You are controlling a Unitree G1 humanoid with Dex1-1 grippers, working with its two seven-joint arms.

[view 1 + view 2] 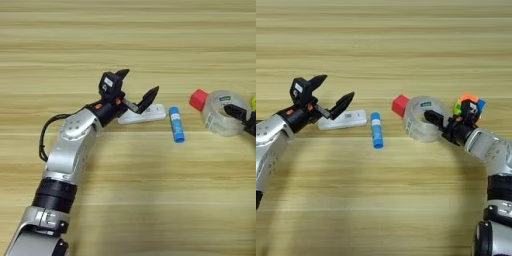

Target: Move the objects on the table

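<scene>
My left gripper [137, 86] is open above the table [128, 45], its fingers spread over the left end of the flat white device [146, 114]. To the right of the device, a blue glue stick [176, 124] lies flat. Further right, a small red cube [400, 105] touches the clear tape roll [423, 118]. My right gripper [451, 114] is closing on the tape roll. One of its fingers reaches into the roll's hole, and the gripper's body partly hides the multicoloured puzzle cube [468, 101].
My left arm [70, 150] stretches in from the bottom left, with a black cable looped beside it. The right arm [491, 150] comes in from the bottom right. The wooden plank surface runs past every edge of the view.
</scene>
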